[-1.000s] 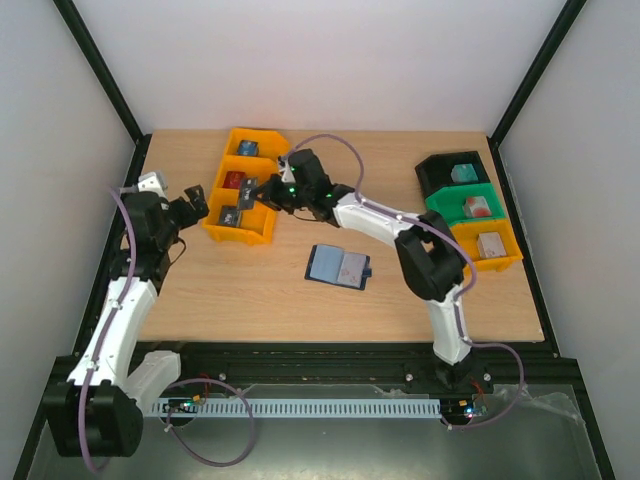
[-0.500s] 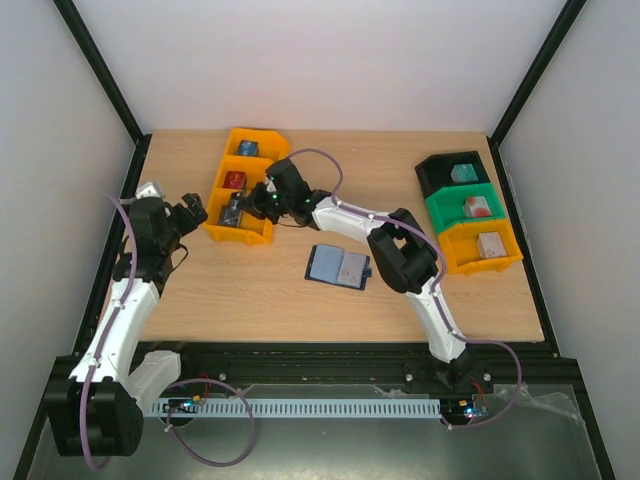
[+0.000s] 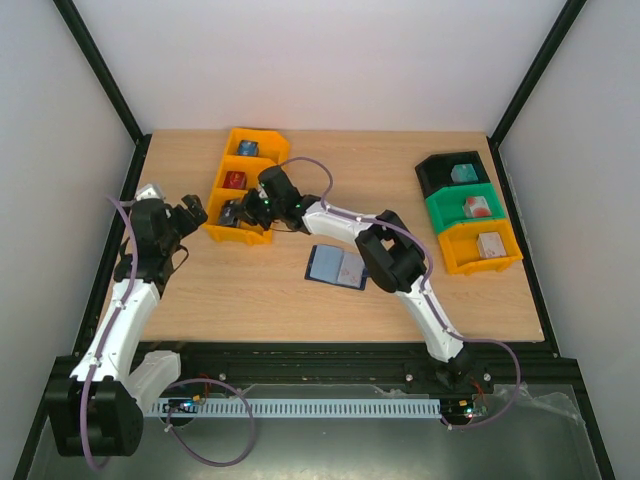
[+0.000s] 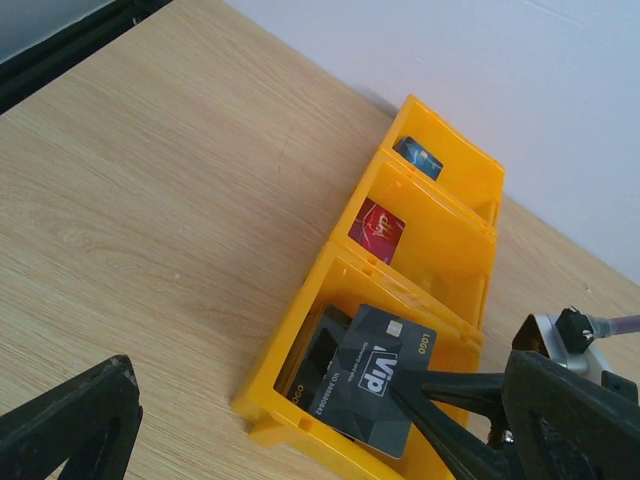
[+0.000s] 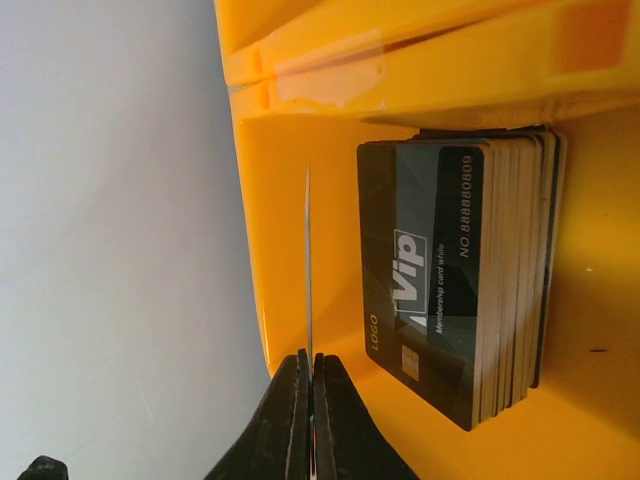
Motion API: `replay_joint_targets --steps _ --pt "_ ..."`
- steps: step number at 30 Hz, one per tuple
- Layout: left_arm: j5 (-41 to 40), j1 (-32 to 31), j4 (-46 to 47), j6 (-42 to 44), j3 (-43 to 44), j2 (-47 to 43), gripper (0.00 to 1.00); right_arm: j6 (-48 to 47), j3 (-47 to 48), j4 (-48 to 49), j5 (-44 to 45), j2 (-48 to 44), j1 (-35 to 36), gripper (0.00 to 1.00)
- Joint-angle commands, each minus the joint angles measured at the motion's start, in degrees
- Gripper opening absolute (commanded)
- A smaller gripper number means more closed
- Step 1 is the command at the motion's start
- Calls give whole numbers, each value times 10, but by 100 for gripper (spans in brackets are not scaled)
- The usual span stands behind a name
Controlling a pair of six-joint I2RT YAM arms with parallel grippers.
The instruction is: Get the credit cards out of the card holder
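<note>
The card holder [image 3: 337, 266] lies open and flat on the table, its lighter blue inside facing up. My right gripper [image 3: 243, 211] [image 5: 312, 365] is shut on a dark credit card [image 4: 375, 390], held edge-on [image 5: 308, 260] over the near compartment of the yellow bin [image 3: 258, 236]. A stack of dark cards [image 5: 450, 280] lies in that compartment. A red card [image 4: 378, 228] is in the middle compartment and a blue card [image 4: 418, 157] in the far one. My left gripper [image 3: 192, 208] stands open with nothing in it, just left of the bin.
Black [image 3: 452, 174], green [image 3: 470, 207] and yellow [image 3: 487, 249] bins with small items stand in a row at the right. Black frame posts and white walls close in the table on the left, the right and at the back.
My right gripper has moved down and a little left, toward the near compartment of the yellow bin, with the dark card in it. The left arm has barely shifted.
</note>
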Motion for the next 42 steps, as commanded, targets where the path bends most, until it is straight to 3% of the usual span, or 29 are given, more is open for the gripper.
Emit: replay_joint_targets --steps 1,11,19,28,34,38,42 --pt "-6 4 11 -3 -11 -4 99 14 33 9 6 22 6 2" --pt "-7 6 13 -5 -16 -4 99 -10 100 -43 26 61 7 2" --pt "-7 6 15 -6 -20 -7 100 -38 92 -78 60 49 6 4" --pt "-4 6 16 -8 -22 -6 99 -78 105 -120 92 28 6 33" --pt "-4 6 21 -9 -25 -7 99 -132 120 -168 131 5 6 40" --pt "-11 7 23 -7 -32 -8 100 -165 124 -202 163 -6 7 40" --pt "-36 8 27 7 -46 3 100 -216 124 -238 216 -15 6 25"
